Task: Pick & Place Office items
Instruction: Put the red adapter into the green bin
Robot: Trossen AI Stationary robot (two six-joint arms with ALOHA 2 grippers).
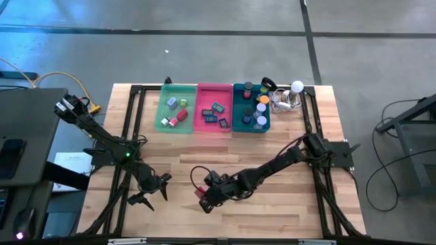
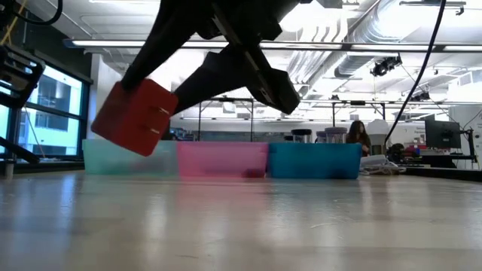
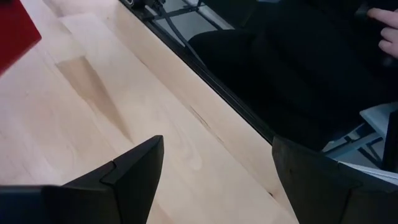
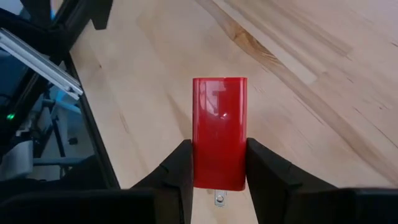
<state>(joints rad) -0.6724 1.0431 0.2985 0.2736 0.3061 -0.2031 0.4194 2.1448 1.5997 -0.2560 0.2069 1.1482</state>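
Note:
My right gripper [image 1: 204, 198] hangs over the near middle of the table, shut on a red block [image 4: 219, 127] with small metal prongs at one end. In the low view the red block [image 2: 135, 117] is in the air, tilted. My left gripper [image 1: 152, 191] is open just left of it, low over the wood, touching nothing; the left wrist view catches the red block's corner [image 3: 15, 31]. Other small office items lie in the green tray [image 1: 165, 103], pink tray [image 1: 202, 102] and teal tray [image 1: 238, 119] at the far edge. My right gripper pinches the red block between its two fingers [image 4: 179, 168], on the block's two long side faces at the end with the prongs [image 4: 219, 198]. The rest of the block juts out past the fingertips. It is lifted clear of the table and tilted.
A white ball with cables [image 1: 293, 92] lies right of the teal tray. Black frame rails [image 1: 129, 136] run along the table's left and right sides. Bare wood [image 1: 225, 150] lies between the trays and the grippers. A person [image 2: 358, 134] sits in the room far behind.

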